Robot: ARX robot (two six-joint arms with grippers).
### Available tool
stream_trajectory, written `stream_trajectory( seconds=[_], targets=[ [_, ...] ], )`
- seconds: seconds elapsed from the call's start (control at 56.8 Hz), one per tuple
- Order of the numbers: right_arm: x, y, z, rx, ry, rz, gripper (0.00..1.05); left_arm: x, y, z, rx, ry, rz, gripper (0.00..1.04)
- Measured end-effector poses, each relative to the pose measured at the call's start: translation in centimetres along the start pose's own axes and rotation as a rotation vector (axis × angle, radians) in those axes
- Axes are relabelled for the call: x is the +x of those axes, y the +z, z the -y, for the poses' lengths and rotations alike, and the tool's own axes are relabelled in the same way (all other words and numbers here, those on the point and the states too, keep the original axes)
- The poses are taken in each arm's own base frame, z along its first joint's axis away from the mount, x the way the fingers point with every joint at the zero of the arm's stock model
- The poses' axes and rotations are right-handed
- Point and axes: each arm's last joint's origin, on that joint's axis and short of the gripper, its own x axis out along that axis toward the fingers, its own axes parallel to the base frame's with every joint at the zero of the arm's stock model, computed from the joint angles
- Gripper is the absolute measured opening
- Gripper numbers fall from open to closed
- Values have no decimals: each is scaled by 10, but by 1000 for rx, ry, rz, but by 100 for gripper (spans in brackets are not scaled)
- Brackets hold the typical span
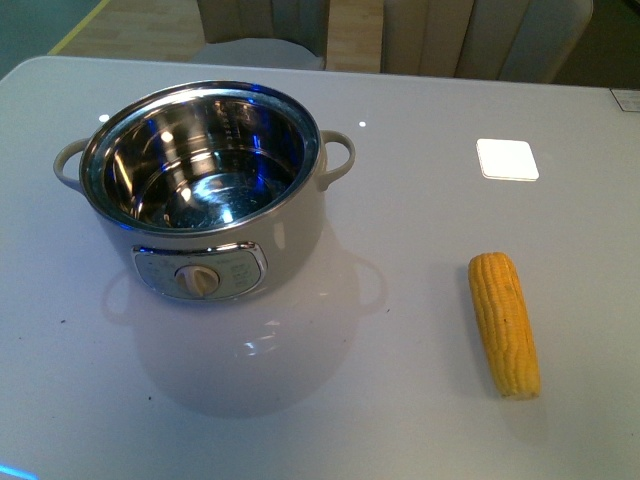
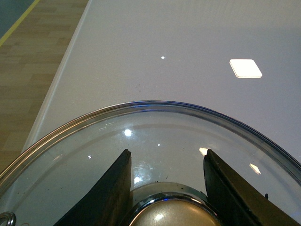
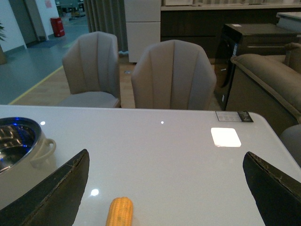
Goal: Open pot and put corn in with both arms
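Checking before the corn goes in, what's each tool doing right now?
Left tool: closed on the knob of the round clear glass lid.
Right tool: open, holding nothing.

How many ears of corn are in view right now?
1. The corn lies on the table to the right of the pot, outside it; the pot's interior shows none. None seems hidden.
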Motion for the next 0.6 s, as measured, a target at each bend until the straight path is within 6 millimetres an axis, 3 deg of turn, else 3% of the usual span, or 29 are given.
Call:
stream_trajectory(
  seconds=[0.598],
  targets=[
    [0, 0, 0, 0, 0, 0, 96, -12, -11, -1, -12, -42, 4, 41]
  ],
)
